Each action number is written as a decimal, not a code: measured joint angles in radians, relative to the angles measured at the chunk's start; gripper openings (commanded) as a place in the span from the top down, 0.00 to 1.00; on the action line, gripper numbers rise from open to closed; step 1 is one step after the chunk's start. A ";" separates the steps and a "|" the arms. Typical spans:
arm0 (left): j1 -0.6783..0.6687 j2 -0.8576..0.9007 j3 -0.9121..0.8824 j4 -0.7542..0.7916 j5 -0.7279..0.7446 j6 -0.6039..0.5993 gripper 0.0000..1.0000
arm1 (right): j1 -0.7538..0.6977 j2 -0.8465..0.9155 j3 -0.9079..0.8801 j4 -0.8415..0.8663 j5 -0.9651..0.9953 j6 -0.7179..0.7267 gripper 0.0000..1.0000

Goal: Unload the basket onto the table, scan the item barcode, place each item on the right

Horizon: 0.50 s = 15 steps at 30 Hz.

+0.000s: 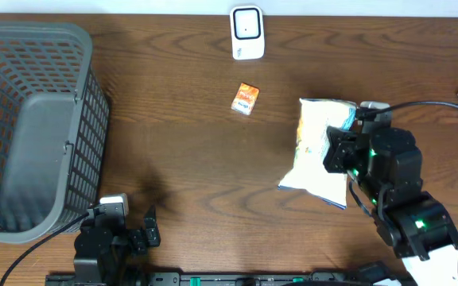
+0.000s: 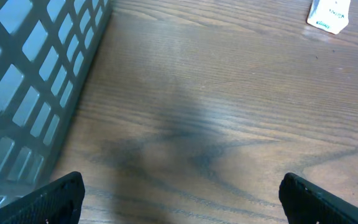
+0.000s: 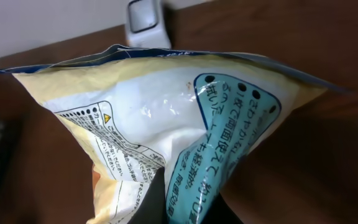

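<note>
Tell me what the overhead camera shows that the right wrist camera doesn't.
Only overhead: the small orange box lying by itself, and the whole outline of the pack of wipes.
Only right wrist: the print on the pack of wipes close up, with a warning triangle and a teal text panel.
Both: the grey basket at the table's left side, the right gripper with its jaws shut on the pack of wipes, the white scanner beyond it, and the wooden table.
</note>
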 measured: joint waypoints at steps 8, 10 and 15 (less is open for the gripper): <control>0.000 0.000 0.000 0.000 0.000 0.000 0.00 | 0.086 0.238 0.050 0.236 0.256 -0.087 0.99; 0.000 0.000 0.000 0.000 0.000 0.000 0.00 | 0.100 0.349 0.127 0.239 0.310 -0.134 0.99; 0.000 0.000 0.000 0.000 0.000 0.000 0.00 | 0.122 0.691 0.456 0.235 0.473 -0.305 0.99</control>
